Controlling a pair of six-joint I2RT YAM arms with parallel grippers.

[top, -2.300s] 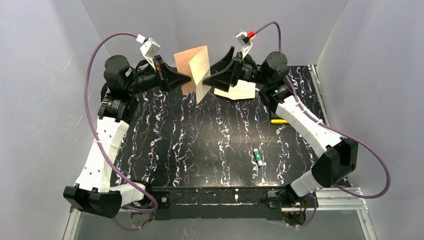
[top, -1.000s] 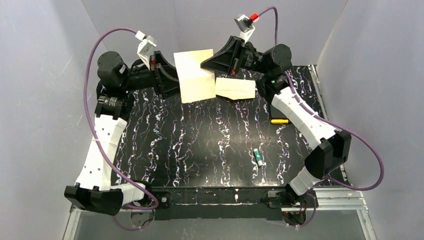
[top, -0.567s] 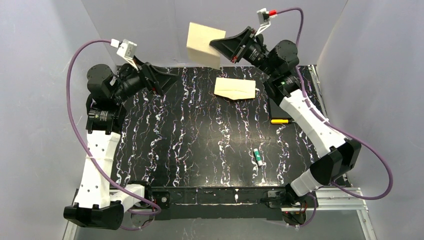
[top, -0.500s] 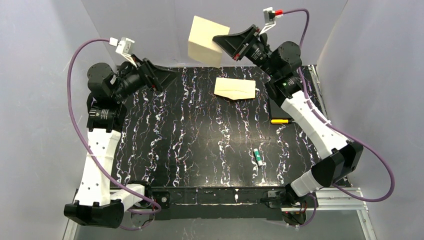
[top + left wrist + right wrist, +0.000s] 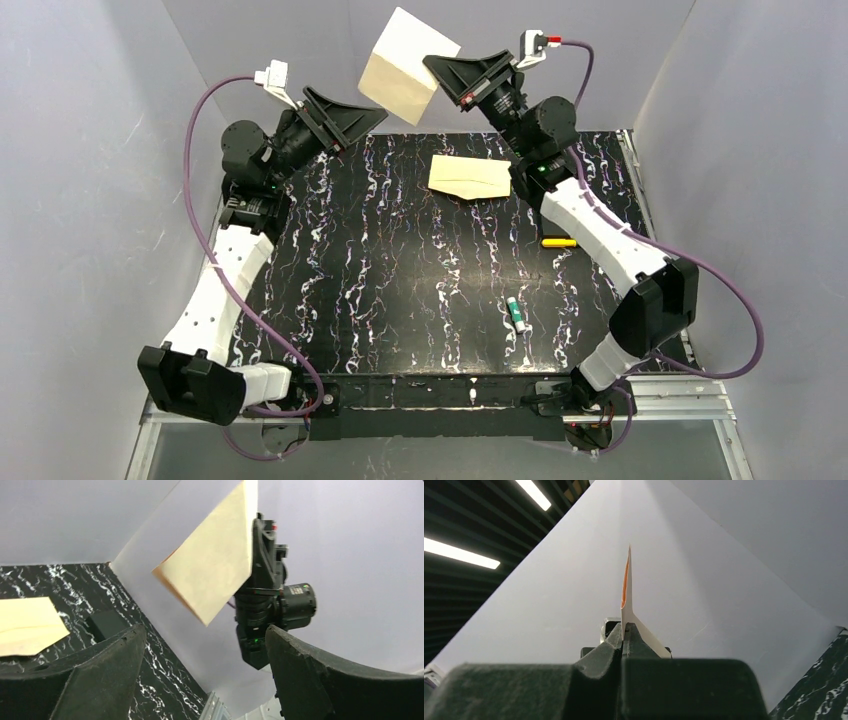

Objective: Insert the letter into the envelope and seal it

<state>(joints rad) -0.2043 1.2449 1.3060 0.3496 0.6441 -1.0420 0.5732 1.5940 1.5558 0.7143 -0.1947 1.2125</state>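
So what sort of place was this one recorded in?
Most likely a lab or workshop robot cell: plain pale panel walls box in a black marbled table on an aluminium frame, and strip lights hang under a dark open ceiling.

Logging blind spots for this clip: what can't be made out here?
- Right wrist: letter seen edge-on only, its faces hidden.
- Left wrist: envelope cut off by the left edge.
- Top view: green-and-white tube and yellow item too small to identify.
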